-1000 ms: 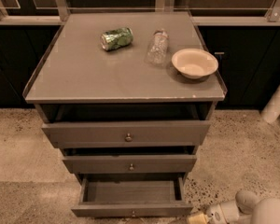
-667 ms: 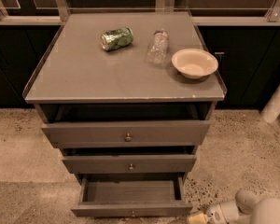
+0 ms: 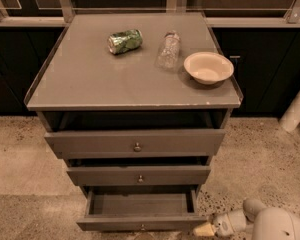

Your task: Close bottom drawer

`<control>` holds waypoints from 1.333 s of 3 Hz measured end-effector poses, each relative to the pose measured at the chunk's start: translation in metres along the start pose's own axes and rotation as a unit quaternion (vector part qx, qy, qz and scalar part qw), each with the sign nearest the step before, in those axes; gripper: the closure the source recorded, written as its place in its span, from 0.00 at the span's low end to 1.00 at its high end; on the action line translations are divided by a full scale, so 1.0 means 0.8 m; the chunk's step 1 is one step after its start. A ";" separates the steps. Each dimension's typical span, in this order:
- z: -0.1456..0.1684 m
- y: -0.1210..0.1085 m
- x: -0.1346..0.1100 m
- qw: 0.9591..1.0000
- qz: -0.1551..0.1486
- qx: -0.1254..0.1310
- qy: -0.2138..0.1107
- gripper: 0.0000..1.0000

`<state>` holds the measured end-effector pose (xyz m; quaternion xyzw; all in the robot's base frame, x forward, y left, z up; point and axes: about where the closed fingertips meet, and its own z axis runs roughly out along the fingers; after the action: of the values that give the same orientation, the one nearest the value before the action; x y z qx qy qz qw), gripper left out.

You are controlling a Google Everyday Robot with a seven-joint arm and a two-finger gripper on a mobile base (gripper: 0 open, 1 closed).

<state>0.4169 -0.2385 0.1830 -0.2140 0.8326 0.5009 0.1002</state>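
Observation:
The bottom drawer [image 3: 140,223] is the lowest and narrowest grey front of the cabinet. It is pulled out, and its empty inside shows from above. Its small knob [image 3: 142,228] sits at the frame's lower edge. The middle drawer [image 3: 138,176] and top drawer [image 3: 135,143] stand less far out. My gripper [image 3: 204,229] is at the bottom right, low down beside the right front corner of the bottom drawer. Only its pale tip shows, on a white arm [image 3: 270,224].
On the cabinet top [image 3: 90,79] lie a green can [image 3: 124,41] on its side, a clear plastic bottle [image 3: 169,50] and a beige bowl [image 3: 208,67]. Dark cabinets stand behind. A white post [image 3: 296,109] stands at the right. The floor is speckled stone.

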 end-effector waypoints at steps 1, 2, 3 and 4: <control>0.000 0.000 0.000 1.000 0.000 0.000 0.000 1.00; 0.011 -0.008 0.003 1.000 0.000 0.015 0.000 1.00; 0.029 -0.013 0.001 0.999 -0.015 0.049 0.000 1.00; 0.041 -0.021 -0.010 0.996 -0.026 0.084 -0.010 1.00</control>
<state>0.4301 -0.2147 0.1570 -0.2211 0.8649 0.4285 0.1394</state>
